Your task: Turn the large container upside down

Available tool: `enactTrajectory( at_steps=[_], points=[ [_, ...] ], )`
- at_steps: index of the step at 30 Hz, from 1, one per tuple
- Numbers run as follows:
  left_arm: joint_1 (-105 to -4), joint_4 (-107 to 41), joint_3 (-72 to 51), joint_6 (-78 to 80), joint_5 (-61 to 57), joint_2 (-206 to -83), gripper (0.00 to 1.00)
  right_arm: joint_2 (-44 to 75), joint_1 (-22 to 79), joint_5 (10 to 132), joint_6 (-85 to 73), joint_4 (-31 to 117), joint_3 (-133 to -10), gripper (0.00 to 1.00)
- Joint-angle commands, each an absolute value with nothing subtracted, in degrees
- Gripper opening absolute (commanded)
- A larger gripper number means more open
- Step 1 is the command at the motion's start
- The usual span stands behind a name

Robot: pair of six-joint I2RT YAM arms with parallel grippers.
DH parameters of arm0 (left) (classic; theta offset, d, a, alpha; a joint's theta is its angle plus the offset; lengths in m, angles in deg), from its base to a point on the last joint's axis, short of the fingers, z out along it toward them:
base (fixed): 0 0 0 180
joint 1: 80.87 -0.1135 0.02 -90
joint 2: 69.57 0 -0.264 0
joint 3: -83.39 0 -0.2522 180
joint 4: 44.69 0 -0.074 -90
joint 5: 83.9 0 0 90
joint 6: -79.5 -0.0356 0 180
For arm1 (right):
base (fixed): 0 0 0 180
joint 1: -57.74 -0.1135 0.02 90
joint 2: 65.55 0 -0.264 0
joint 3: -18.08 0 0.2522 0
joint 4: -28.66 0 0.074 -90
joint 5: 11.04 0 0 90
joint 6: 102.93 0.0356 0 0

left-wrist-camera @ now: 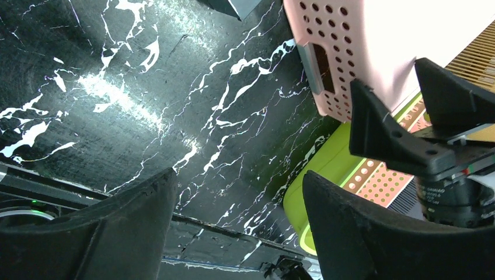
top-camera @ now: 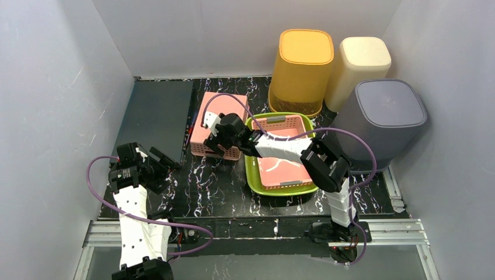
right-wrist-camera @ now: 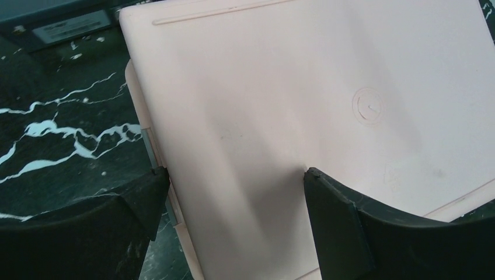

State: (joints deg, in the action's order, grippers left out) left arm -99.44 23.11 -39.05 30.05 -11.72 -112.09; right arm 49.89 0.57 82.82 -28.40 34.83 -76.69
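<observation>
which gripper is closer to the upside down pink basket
Right. The right gripper hangs open over the pink basket, straddling one edge of its upturned base. The left gripper, also open, is off to the basket's left over the table, apart from it.

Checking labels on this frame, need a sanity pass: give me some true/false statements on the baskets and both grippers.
1. The pink basket lies bottom-up. True.
2. The right gripper is shut on it. False: its jaws stand open, straddling the basket's edge.
3. The left gripper holds the green tray. False: it is open and empty.
4. A second basket sits inside the green tray. True.
</observation>
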Motion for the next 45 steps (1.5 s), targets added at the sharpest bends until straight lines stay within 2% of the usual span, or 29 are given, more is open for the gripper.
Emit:
enactTrajectory(
  at_steps=[1, 13, 23, 33, 42, 45],
  points=[
    [-99.31, 24.51, -37.8, 29.57, -13.12, -111.45, 0.77, 52.91, 2.05, 82.79, -23.92, 36.68, -82.13, 0.92],
    [-99.33, 24.38, -38.56, 29.98, -13.92, -111.15, 0.76, 60.13, 5.99, 89.6, -17.36, 43.52, -92.6, 0.89],
    [-99.33, 23.33, -39.01, 30.31, -15.25, -111.68, 0.76, 62.25, 6.53, 99.74, -8.67, 47.46, -95.52, 0.86],
    [-99.31, 21.91, -39.42, 30.93, -17.09, -112.23, 0.76, 72.67, 7.46, 107.08, 3.9, 63.12, -115.61, 0.81],
    [-99.33, 18.36, -39.88, 31.66, -20.63, -113.49, 0.76, 78.03, 7.48, 114.93, 14.3, 68.5, -125.44, 0.8],
    [-99.28, 15.19, -40.46, 31.42, -24.78, -114.06, 0.75, 80.88, 7.79, 113.18, 15.26, 69.46, -130.61, 0.8]
  ],
)
